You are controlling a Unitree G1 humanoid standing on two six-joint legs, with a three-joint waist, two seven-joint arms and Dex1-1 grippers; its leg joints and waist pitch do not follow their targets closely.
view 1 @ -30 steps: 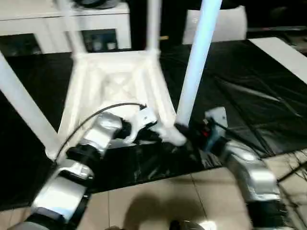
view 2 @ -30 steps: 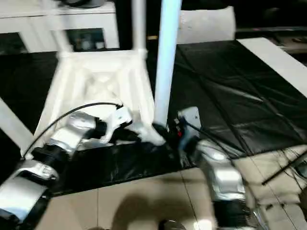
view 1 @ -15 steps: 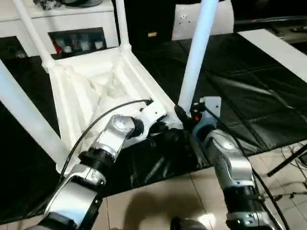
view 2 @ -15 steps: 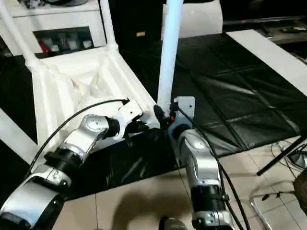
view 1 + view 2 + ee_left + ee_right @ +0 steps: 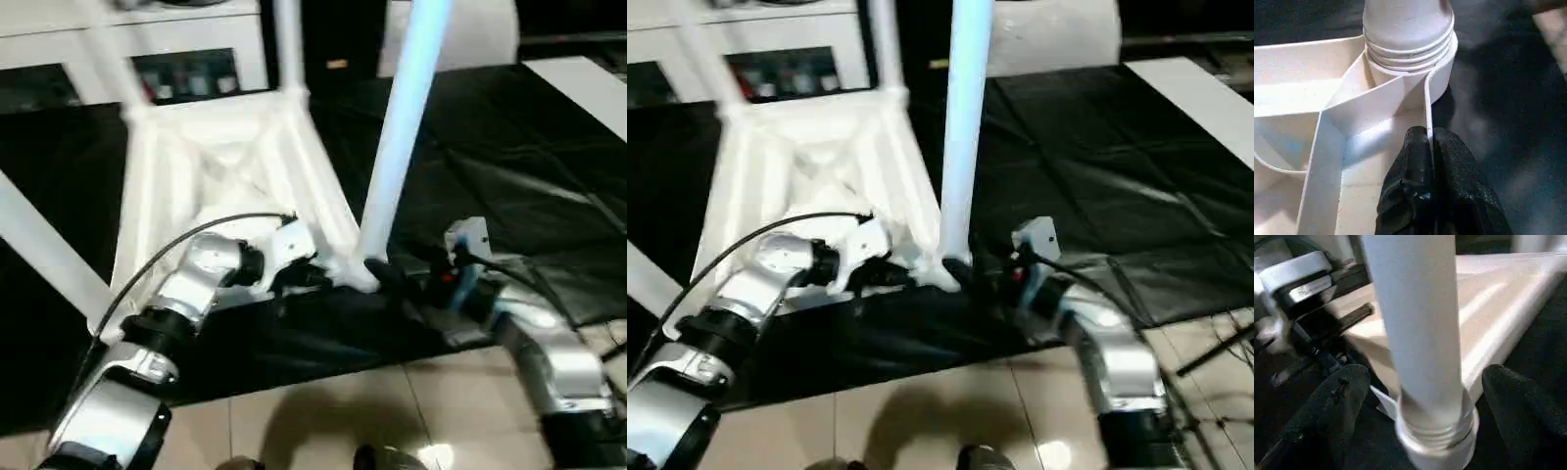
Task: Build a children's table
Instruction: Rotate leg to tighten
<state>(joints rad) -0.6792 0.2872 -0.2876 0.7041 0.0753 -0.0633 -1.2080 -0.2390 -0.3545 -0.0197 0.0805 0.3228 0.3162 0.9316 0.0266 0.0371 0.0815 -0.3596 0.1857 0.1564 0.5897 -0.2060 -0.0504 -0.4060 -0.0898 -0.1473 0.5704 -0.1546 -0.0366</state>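
Observation:
The children's table (image 5: 225, 166) lies upside down on the black mat, its white legs pointing up. My left gripper (image 5: 313, 279) is shut on the thin rim (image 5: 1426, 107) of the top, just beside the near corner socket (image 5: 1408, 44). The near leg (image 5: 397, 137) stands screwed into that socket. My right gripper (image 5: 387, 274) is open at this leg's base, one black finger (image 5: 1337, 406) on each side of the leg (image 5: 1415, 323), both clear of it. Another leg (image 5: 44, 245) slants up at the left, and a far one (image 5: 289, 44) rises at the back.
White cabinets with glass doors (image 5: 196, 39) stand behind the table. A flat white panel (image 5: 588, 83) lies at the far right on the black mat (image 5: 509, 186). Tiled floor (image 5: 323, 411) runs along the near edge, with cables (image 5: 1215, 343) at the right.
My right gripper's fingers have spread wide off the base of the near leg. The left gripper keeps its hold on the rim. The camera has swung about.

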